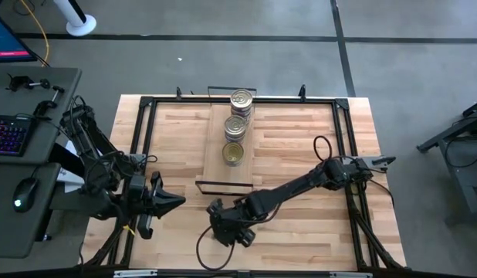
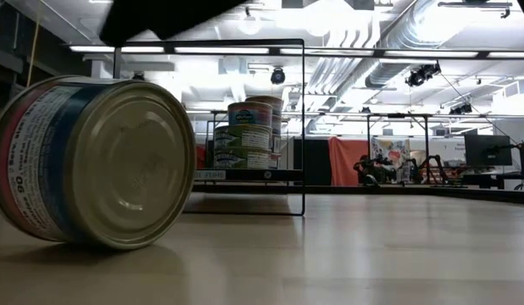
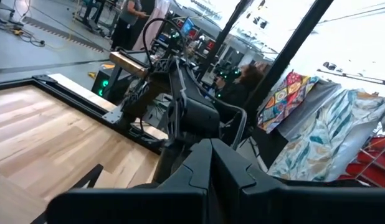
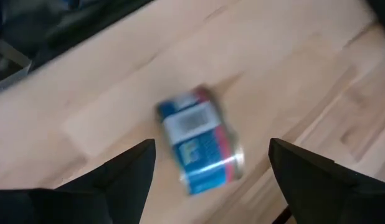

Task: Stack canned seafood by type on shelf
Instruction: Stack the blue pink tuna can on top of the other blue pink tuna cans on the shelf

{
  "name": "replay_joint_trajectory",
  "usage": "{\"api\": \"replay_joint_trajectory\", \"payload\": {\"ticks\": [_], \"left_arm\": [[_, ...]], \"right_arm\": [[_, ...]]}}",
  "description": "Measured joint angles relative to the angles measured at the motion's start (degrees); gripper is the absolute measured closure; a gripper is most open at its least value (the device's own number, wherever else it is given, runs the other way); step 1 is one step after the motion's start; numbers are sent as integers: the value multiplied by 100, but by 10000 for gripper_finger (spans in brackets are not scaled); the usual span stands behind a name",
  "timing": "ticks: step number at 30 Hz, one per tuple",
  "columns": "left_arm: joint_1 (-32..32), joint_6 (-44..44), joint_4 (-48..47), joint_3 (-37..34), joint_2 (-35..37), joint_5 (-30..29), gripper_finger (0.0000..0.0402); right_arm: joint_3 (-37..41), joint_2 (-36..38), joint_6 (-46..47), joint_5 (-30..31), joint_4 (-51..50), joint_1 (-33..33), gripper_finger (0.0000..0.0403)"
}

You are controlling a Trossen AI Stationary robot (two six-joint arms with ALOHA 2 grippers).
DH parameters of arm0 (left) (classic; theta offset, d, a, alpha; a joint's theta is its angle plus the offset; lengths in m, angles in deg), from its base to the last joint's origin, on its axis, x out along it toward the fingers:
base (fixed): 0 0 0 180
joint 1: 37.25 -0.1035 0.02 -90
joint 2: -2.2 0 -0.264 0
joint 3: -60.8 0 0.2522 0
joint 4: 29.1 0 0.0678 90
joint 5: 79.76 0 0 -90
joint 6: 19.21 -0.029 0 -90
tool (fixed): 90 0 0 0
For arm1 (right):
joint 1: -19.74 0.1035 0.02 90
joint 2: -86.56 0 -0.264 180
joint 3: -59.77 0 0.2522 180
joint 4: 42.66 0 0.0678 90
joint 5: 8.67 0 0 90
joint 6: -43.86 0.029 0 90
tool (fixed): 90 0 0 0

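The right pincer [image 4: 208,163] hangs low in the lower middle of the high view, its two dark fingers spread wide and pinching nothing. Between and beyond them, in the right wrist view, lies a small round tin with a blue, white and red label [image 4: 200,142], tipped on its side on the pale butcher-block surface [image 1: 300,139]. The low view shows the same tin [image 2: 92,161] at the left of the frame, resting on its curved wall with its dull metal end facing the camera (so it may roll if nudged).

The long light-wood shelf with a thin black frame [image 1: 215,179] sits in the upper middle of the high view, well apart from the fallen tin. On it stand a stack of silver-lidded tins [image 1: 241,102], a second stack just below it in the frame [image 1: 235,127], and a gold-lidded stack of two tins nearer still.

The step in hand looks like the approach to pick up the stray tin. Next, the fingers probably need to drop astride it and close across its flat ends or its label, squarely enough that it does not roll away, then carry it to the matching stack.

The left pincer [image 1: 170,202] waits at the lower left of the high view, fingers pressed together and empty.
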Motion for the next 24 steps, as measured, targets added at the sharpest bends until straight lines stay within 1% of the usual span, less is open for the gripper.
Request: {"api": "replay_joint_trajectory", "payload": {"ticks": [4, 10, 15, 19, 24], "left_arm": [[0, 200, -151, 0, 0, 2, 401], [0, 269, -213, 0, -2, -86, 402], [-2, 283, -214, 0, -4, -149, 401], [-2, 286, -215, 0, -4, -151, 401], [-2, 428, -233, 0, -4, -152, 401]], "right_arm": [[82, -2, -179, -21, -266, 5, 100], [82, -2, -428, 12, -49, 1, 100], [82, -114, -504, -59, -138, -7, 100], [89, -242, -605, 137, 29, -7, 100], [86, -271, -626, 154, 116, -16, 100]]}}
